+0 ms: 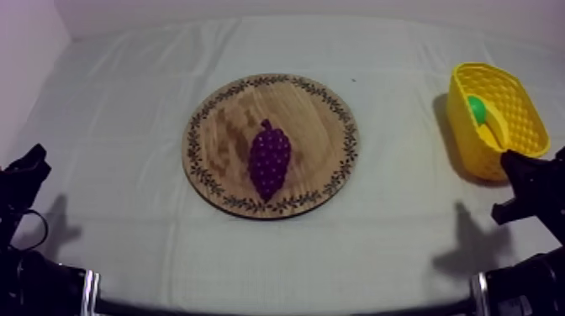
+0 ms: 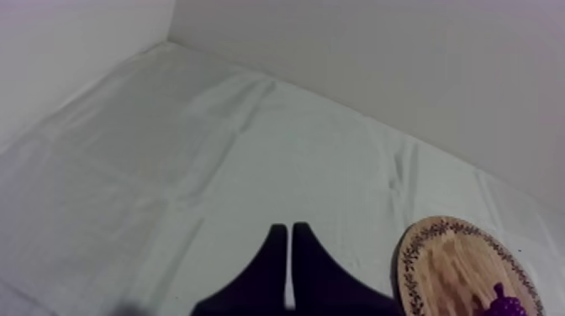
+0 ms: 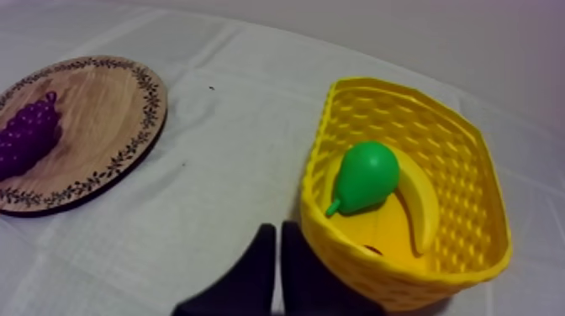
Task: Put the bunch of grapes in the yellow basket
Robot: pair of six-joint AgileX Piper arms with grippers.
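Grey-white cloth covers the tabletop [image 1: 118, 118]. At its centre lies the wooden board [image 1: 319, 118], with the bunch of grapes [image 1: 270, 160] flat on its middle, stem toward 12 o'clock. At 3 o'clock from the board stands the yellow basket [image 1: 461, 139], holding a pear [image 3: 367, 174] and a banana [image 3: 423, 206]. The left jaws and right jaws are clenched on nothing, low at 8 and 4 o'clock. Reaching comes first. I judge the right jaws, nearer the basket, should spread, descend across the bunch's narrow width, and close gently on the body, not the stem.
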